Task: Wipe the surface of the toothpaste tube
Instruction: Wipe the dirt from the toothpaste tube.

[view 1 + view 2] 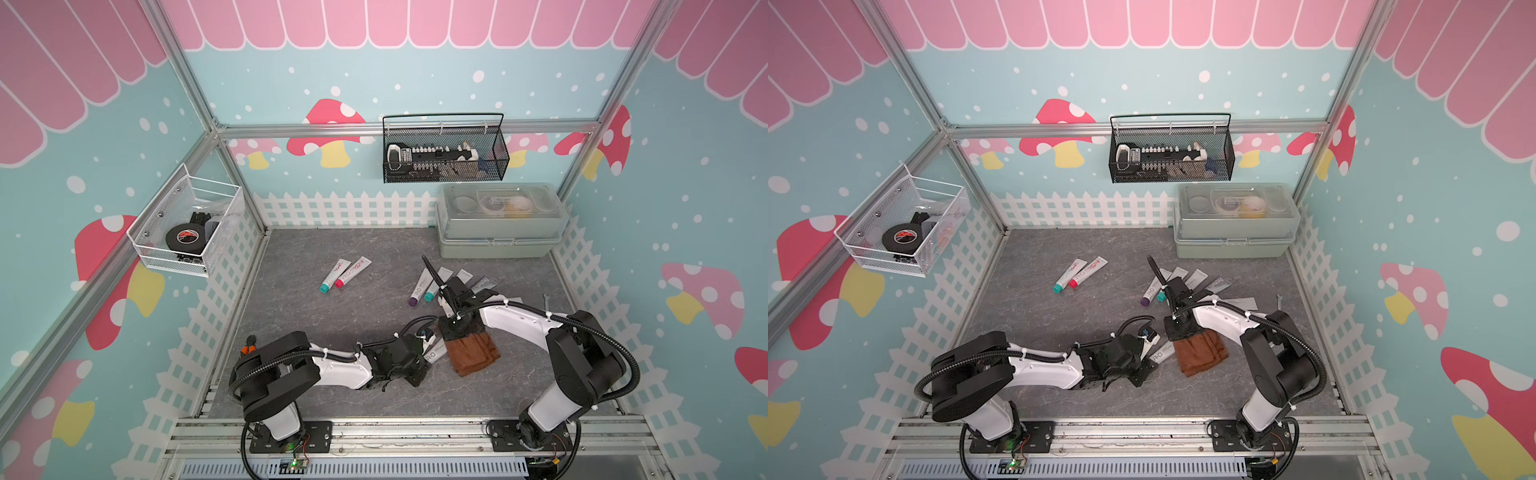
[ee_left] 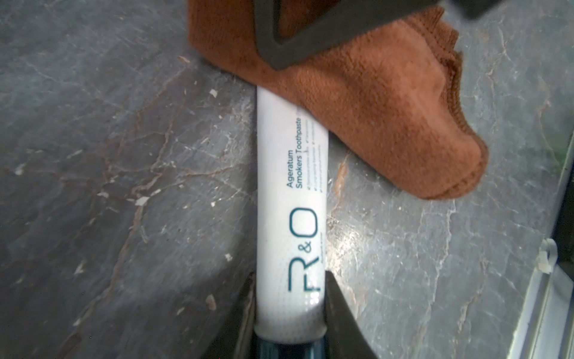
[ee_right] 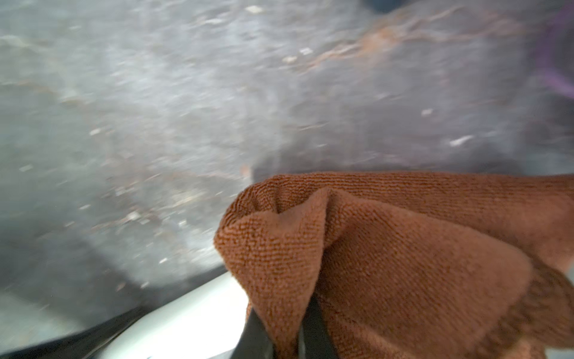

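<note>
A white toothpaste tube (image 2: pixel 292 192) with teal "R&O" lettering lies on the grey mat, seen in both top views (image 1: pixel 435 355) (image 1: pixel 1162 354). My left gripper (image 2: pixel 290 279) is shut on the tube near its dark cap end. A folded brown cloth (image 2: pixel 372 102) (image 1: pixel 476 352) (image 1: pixel 1202 351) covers the tube's far end. Above the cloth, my right gripper (image 3: pixel 285 335) (image 1: pixel 459 328) is shut on a bunched fold of the brown cloth (image 3: pixel 388 264). One black finger (image 2: pixel 310 40) of the right gripper shows over the cloth in the left wrist view.
Two more tubes (image 1: pixel 345 274) lie at the back left of the mat, and several others (image 1: pixel 440 284) lie just behind the right wrist. A green lidded box (image 1: pixel 498 224) stands at the back right. A black mesh basket (image 1: pixel 444 149) and a white basket (image 1: pixel 187 228) hang on the walls.
</note>
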